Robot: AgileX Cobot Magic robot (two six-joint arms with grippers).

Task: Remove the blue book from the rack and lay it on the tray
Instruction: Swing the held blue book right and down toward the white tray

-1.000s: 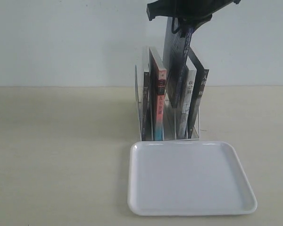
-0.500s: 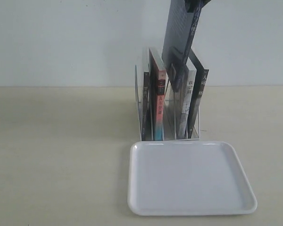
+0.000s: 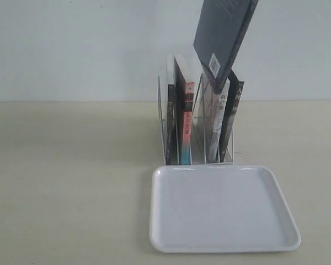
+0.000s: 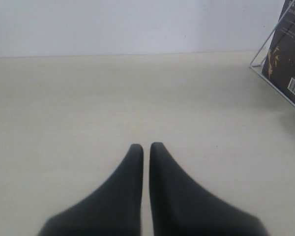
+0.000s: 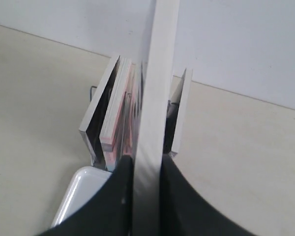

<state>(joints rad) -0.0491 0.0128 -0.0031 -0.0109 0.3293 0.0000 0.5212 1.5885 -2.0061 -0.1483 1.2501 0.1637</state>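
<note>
Right gripper [image 5: 147,169]: one. Its dark fingers are clamped on either side of the blue book [image 5: 155,93], which is seen edge-on by its white page block.

Left gripper [image 4: 146,147]: one. The fingertips are drawn together to a thin slit with nothing between them, over the beige table [image 4: 88,98].

Blue book: one, in the upper right of centre in the exterior view. It is held aloft and tilted, its lower corner level with the tops of the racked books.

Rack [image 3: 161,118]: one, white wire, mid-frame, just behind the tray.

Tray [image 3: 223,245]: one, glossy white, lower centre-right.

Racked books: four counted.
- Left side: a dark-spined book [image 3: 170,124] and a pink-red-spined book [image 3: 188,124].
- Right side: a grey-white book [image 3: 219,124] and a leaning dark book [image 3: 235,110].

Writing: there is a barcode label [image 3: 214,63] on the blue book's cover. The spines carry Chinese characters, too small to read.
</note>
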